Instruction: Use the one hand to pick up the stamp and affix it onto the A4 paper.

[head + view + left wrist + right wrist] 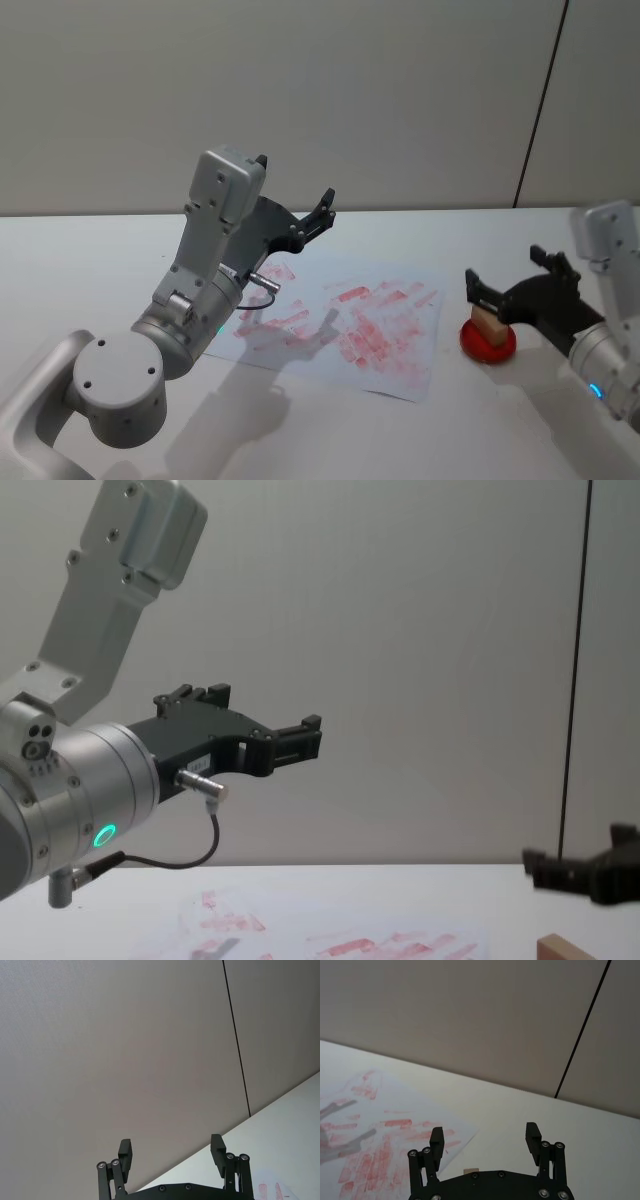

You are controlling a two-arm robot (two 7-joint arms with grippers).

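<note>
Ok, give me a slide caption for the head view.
Right end effector, open, above the stamp on its red pad beside the A4 paper; left end effector raised, open.

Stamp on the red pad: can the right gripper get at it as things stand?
Probably yes. The right gripper hangs open just above the stamp on its red pad, with nothing between them. The left gripper is raised high, across the A4 paper from it.

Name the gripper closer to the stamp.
The right gripper: it hovers open above the stamp on the red pad. The left gripper is raised by the A4 paper, farther off.
</note>
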